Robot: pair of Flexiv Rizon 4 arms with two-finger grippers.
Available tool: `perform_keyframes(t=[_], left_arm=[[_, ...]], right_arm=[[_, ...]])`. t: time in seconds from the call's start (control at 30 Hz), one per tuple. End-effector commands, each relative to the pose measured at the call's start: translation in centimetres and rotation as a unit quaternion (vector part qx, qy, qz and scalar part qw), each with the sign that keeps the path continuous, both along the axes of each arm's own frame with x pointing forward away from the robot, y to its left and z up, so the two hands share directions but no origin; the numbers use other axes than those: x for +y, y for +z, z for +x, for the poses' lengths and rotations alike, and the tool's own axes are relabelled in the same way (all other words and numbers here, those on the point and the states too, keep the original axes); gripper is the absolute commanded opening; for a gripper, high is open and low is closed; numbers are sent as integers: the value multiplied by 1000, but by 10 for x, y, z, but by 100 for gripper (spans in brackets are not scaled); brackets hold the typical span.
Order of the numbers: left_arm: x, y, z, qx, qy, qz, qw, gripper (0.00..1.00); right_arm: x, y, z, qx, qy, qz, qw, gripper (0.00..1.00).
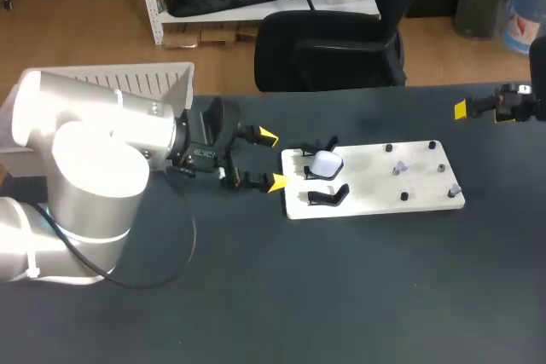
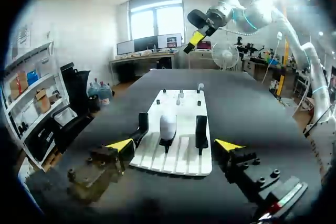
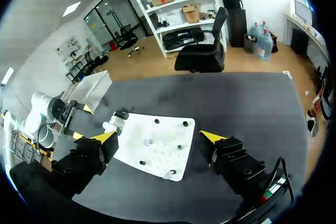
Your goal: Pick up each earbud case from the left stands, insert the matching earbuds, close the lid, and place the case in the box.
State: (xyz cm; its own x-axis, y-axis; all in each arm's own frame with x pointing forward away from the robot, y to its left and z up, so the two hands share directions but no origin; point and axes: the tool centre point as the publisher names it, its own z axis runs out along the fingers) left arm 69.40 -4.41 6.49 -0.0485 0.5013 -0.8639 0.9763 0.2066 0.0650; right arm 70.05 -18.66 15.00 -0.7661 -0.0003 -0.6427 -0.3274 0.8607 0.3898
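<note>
Gaping just beside the stands (image 1: 328, 196), the left pincer (image 1: 273, 159) faces what looks like a white earbud case (image 1: 326, 163). The right pincer (image 3: 157, 136) gapes too.

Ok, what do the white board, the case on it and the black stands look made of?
White board: likely matte plastic, flat even white, no glare. Case: probably smooth plastic, rounded with a soft sheen. Black stands: dark and matte, plastic or metal; cannot tell which.
</note>
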Motion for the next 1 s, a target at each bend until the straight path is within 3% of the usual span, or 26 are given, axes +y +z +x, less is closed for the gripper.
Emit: perform_keyframes(t=[0.03, 0.33, 0.67, 1.0], left_arm=[[-1, 0, 1, 1, 0, 1, 1000, 100], [-23, -6, 8, -7, -15, -4, 1000, 100], [-48, -21, 25, 13, -14, -7, 1000, 100], [-59, -33, 30, 28, -21, -9, 999, 100]], right_arm=[[0, 0, 0, 0, -1, -2, 1000, 100], [0, 0, 0, 0, -1, -2, 1000, 100], [0, 0, 0, 0, -1, -2, 1000, 100], [0, 0, 0, 0, -1, -2, 1000, 100]])
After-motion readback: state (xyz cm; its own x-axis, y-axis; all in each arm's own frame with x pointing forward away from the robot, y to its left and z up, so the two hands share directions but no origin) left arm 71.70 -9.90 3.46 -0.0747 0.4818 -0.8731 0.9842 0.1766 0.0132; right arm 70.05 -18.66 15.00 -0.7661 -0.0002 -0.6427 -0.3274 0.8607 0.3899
